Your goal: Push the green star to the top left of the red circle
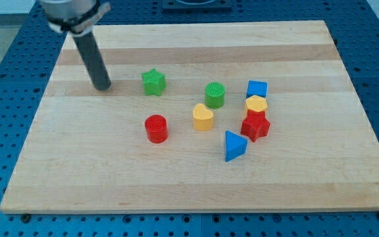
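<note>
The green star (153, 82) lies on the wooden board (196, 178), above and level with the red circle (156, 128), a clear gap between them. My tip (102, 87) rests on the board to the left of the green star, about a block's width and a half away, not touching it. The rod rises from the tip up to the view's top left.
A green circle (214, 95) and a yellow heart (203, 117) sit right of the star and red circle. Further right are a blue cube (256, 88), a yellow hexagon (256, 104), a red star (255, 126) and a blue triangle (234, 145).
</note>
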Robot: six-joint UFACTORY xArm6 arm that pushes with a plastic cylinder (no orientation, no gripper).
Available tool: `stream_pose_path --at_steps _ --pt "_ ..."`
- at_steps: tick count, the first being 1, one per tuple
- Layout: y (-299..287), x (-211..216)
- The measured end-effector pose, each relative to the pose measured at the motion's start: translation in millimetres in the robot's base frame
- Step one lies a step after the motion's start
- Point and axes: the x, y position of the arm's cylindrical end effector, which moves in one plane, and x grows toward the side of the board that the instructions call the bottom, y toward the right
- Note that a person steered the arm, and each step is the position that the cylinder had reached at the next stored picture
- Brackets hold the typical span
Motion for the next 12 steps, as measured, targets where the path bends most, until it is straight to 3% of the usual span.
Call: stream_pose_path --at_steps 1,2,7,11,12 --pt "35 -36" --pt "76 -39" --pt "81 -26" --pt "79 24" --pt "79 15"
